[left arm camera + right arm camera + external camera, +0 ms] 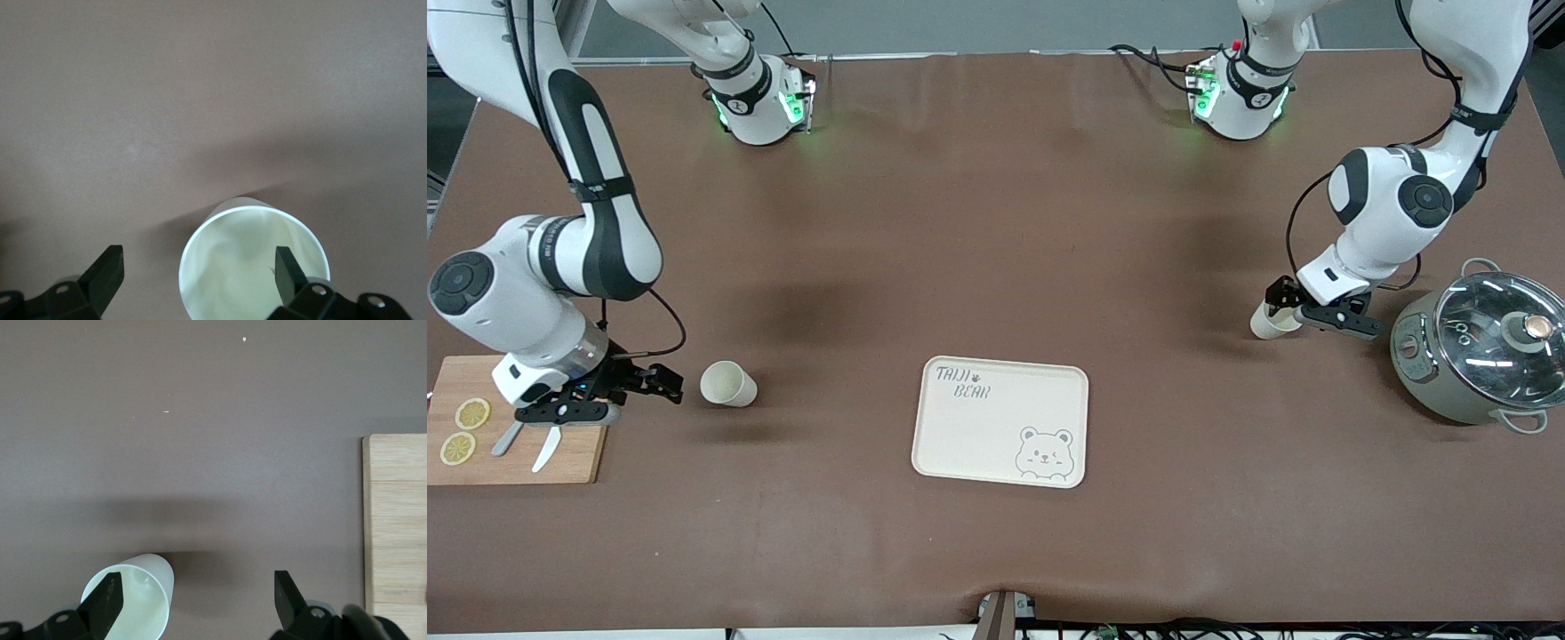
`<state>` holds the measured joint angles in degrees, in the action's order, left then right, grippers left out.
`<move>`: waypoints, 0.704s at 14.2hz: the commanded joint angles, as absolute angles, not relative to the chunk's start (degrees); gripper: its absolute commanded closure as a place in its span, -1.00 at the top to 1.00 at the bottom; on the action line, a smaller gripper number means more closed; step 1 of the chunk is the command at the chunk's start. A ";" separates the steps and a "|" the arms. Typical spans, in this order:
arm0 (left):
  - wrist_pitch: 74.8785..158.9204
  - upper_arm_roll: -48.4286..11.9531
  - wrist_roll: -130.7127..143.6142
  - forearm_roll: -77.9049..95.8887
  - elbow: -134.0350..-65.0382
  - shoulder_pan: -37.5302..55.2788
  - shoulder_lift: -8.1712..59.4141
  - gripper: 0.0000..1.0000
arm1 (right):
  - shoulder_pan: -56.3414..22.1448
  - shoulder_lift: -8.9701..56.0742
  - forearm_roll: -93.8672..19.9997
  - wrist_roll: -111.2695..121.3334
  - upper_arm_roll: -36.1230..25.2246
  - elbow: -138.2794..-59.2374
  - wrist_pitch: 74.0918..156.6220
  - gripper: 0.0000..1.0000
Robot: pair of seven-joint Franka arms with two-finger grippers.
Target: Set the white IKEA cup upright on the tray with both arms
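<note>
Two white cups show. One cup [727, 384] lies on its side on the brown table, toward the right arm's end, beside the cream tray [978, 436] with "TAIJI BEAR" lettering. My right gripper [665, 384] is open, well above the table, to the side of this cup's mouth; in the right wrist view [198, 597] one finger [107, 603] overlaps the cup's mouth [137, 607]. The other cup [1265, 323] is at the left arm's end. My left gripper [1282, 300] is open at it; in the left wrist view [198, 273] one finger [288, 270] overlaps the cup's open mouth [233, 267], the other is outside.
A wooden cutting board [516, 462] with two lemon slices [471, 413] and a knife [546, 450] lies under the right arm's wrist, also seen in the right wrist view [397, 520]. A grey pot with a glass lid [1480, 351] stands beside the left gripper.
</note>
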<state>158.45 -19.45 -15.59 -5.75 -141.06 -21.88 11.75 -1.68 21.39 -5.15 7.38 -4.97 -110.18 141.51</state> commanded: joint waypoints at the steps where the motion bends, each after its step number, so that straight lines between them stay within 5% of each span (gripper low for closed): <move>1: 159.52 -19.60 -16.35 -7.12 -141.15 -22.59 11.95 1.00 | -2.72 19.16 -5.10 7.91 -4.92 -114.95 145.88 1.00; 8: 159.61 -19.51 -16.43 -7.12 -140.89 -23.38 13.00 1.00 | -2.73 18.38 -5.01 9.13 -5.01 -116.11 146.87 1.00; 10: 160.40 -19.42 -16.79 -7.21 -140.89 -23.55 13.62 1.00 | -1.94 17.58 -5.10 10.54 -5.10 -112.62 136.03 1.00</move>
<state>158.79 -19.29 -15.98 -5.75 -141.05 -22.75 12.55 -2.73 20.34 -5.12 8.80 -5.04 -114.15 143.87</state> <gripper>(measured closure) 0.000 0.000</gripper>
